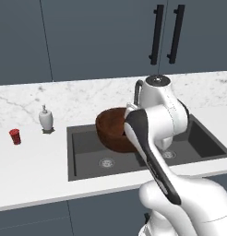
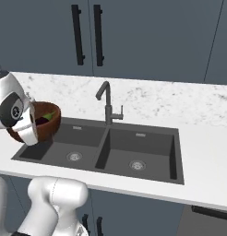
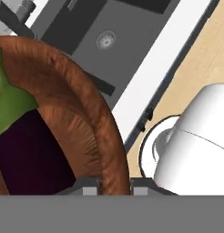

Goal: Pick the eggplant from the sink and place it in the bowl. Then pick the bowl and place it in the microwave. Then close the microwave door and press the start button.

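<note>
The reddish-brown wooden bowl hangs in the air over the left part of the dark sink. My gripper is shut on the bowl's rim, one fingertip inside the wall and one outside. Inside the bowl lies the dark purple eggplant with its green cap; it also peeks over the rim in the right base view. My white arm hides the bowl's right side in the left base view. The microwave, its door and the start button are out of view.
A dark curved faucet stands behind the divider of the sink's two basins. On the white counter to the left stand a soap dispenser and a small red cup. Dark cabinets with long black handles hang above.
</note>
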You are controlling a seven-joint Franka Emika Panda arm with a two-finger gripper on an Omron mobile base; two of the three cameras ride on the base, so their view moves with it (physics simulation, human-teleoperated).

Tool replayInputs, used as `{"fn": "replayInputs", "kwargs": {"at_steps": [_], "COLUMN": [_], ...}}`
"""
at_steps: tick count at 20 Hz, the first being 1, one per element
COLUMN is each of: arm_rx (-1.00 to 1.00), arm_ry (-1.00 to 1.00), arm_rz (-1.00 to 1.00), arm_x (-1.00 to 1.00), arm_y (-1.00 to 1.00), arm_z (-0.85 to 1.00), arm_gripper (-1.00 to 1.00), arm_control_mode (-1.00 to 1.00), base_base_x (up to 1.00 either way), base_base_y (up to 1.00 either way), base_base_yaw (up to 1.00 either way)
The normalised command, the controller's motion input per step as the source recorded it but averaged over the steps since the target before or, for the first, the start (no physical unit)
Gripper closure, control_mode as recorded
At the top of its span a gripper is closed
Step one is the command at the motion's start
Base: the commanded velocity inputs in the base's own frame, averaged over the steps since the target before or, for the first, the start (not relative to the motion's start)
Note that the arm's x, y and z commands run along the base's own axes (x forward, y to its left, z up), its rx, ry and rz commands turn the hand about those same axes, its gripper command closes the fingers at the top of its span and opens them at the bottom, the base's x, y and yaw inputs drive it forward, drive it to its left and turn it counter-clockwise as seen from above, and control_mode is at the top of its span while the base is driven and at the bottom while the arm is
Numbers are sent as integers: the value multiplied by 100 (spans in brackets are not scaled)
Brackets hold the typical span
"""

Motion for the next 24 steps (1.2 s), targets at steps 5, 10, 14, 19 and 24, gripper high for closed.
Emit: {"fn": "replayInputs", "kwargs": {"at_steps": [5, 10, 14, 19, 24], "arm_rx": [0, 1, 2, 7, 4], "arm_ry": [0, -9, -6, -2, 0], "arm_rz": [-30, -8, 0, 0, 0], "arm_x": [-32, -9, 0, -5, -2], "arm_y": [-82, -55, -31, -41, -15], "arm_z": [23, 20, 7, 16, 27], "arm_gripper": [100, 100, 100, 100, 100], "arm_control_mode": [-100, -100, -100, -100, -100], "base_base_x": [0, 0, 0, 0, 0], "base_base_y": [0, 0, 0, 0, 0], "base_base_yaw": [0, 0, 0, 0, 0]}}
